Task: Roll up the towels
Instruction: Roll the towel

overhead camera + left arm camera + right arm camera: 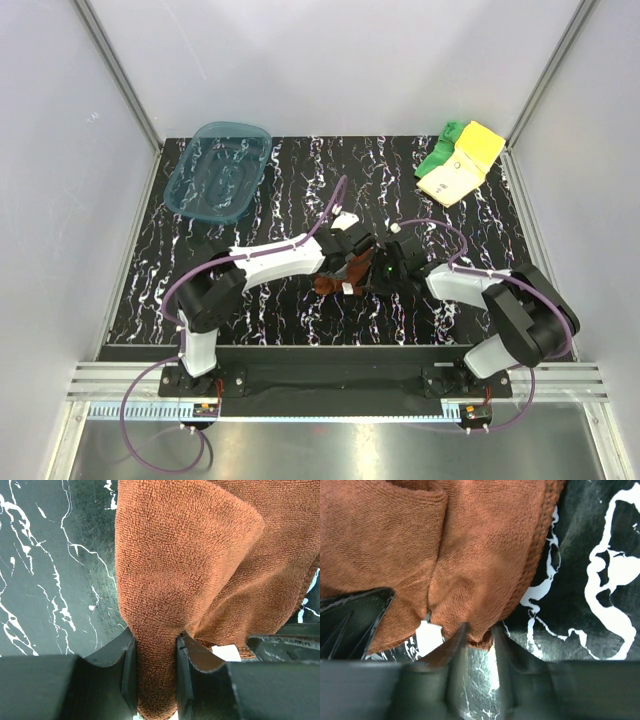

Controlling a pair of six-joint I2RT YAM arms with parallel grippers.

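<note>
Rust-brown towel: lay bunched mid-table, between both arms. Left gripper: jaws narrow, clamped thick towel fold. Right gripper: jaws narrow, pinched towel's hemmed edge. Yellow towel and green towel: touching, far right corner.

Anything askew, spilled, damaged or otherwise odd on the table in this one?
Nothing damaged or spilled. The rust-brown towel is bunched, pinched by the left end effector and right end effector. The green towel and yellow towel lie heaped together at the far right corner.
</note>
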